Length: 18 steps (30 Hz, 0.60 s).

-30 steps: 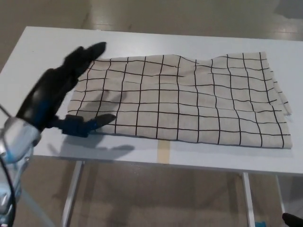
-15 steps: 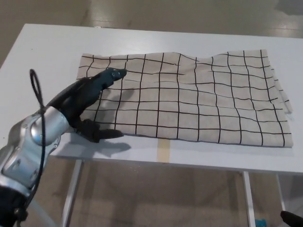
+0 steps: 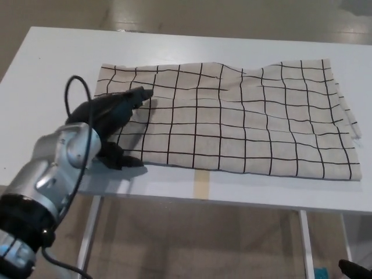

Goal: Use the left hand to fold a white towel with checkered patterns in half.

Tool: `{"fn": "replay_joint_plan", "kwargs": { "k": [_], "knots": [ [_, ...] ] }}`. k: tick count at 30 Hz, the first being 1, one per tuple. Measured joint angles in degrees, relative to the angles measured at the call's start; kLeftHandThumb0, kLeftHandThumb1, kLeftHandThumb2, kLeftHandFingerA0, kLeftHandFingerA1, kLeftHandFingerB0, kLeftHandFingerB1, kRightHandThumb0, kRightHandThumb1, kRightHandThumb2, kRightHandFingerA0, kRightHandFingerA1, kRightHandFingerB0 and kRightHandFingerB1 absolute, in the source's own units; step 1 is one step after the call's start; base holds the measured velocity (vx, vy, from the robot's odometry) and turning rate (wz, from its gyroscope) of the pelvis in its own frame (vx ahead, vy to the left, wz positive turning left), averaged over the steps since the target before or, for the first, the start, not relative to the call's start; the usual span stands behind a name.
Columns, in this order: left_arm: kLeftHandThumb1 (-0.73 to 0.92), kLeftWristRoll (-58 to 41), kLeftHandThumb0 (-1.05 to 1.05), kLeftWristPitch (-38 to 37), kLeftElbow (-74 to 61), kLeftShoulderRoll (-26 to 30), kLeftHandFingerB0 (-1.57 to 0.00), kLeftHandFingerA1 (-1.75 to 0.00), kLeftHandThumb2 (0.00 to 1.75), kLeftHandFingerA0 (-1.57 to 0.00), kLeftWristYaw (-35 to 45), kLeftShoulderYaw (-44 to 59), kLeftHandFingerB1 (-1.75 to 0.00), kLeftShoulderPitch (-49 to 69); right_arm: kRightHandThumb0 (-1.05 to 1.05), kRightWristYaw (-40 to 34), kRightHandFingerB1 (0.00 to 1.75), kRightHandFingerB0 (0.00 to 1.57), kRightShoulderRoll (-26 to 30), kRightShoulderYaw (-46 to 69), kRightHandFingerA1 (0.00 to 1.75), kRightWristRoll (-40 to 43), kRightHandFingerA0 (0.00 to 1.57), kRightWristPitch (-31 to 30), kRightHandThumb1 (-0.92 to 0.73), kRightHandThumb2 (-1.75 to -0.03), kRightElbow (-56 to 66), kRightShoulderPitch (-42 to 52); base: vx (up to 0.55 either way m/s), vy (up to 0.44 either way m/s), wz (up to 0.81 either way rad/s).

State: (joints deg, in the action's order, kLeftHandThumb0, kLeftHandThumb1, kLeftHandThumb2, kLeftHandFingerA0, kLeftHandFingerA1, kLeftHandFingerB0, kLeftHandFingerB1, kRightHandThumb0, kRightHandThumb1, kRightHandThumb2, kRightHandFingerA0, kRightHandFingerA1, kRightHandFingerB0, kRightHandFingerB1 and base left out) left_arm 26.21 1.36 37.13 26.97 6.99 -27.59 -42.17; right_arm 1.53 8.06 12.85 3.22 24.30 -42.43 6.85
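Left robot hand [image 3: 113, 125], black with thick fingers at the end of a silver forearm, lies over the near left corner of the white cloth towel with a black checkered grid [image 3: 232, 125]. Its two long fingers [image 3: 133, 97] stretch out flat across the fabric, pointing toward the towel's middle, while the thumb [image 3: 119, 161] sticks out below the towel's near hem, just above the white surface [image 3: 52, 64]. The fingers are spread apart and nothing is pinched between them, so the robot hand is released, grasping nothing.

The towel lies spread out across the surface, long side running left to right, with gentle ripples along the far edge and a slightly rumpled right end. It is already turned over on itself.

By the look of it, the next fold has not begun: the doubled towel is still full length, and the corner has yet to be gripped, lifted and carried across to the opposite end.

Beyond the surface's metal legs is a plain grey floor. Only the tip of the right robot hand shows, at the bottom right corner of the view.
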Motion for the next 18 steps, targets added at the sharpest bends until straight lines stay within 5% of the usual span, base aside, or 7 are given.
{"fn": "replay_joint_plan", "kwargs": {
  "k": [2,18],
  "knots": [
    [0.40,1.1,-0.33,-0.7,1.9,-1.4,-0.04,-0.17,0.67,-0.03,-1.3,-0.7,-0.28,0.0,-0.29,0.1,0.47,0.56,0.0,0.0,0.60,0.0,0.55,0.2,-0.56,-0.56,0.1,0.3,0.00,0.000,0.00],
    [0.41,6.0,-0.32,-5.6,10.6,-6.6,-0.03,-0.18,0.67,-0.03,-8.8,-3.6,-0.26,-1.8,-0.30,0.3,0.48,0.57,-0.1,0.8,0.60,0.4,0.55,0.2,-0.56,-0.56,1.4,0.9,0.00,0.000,0.00]
  ]
}}
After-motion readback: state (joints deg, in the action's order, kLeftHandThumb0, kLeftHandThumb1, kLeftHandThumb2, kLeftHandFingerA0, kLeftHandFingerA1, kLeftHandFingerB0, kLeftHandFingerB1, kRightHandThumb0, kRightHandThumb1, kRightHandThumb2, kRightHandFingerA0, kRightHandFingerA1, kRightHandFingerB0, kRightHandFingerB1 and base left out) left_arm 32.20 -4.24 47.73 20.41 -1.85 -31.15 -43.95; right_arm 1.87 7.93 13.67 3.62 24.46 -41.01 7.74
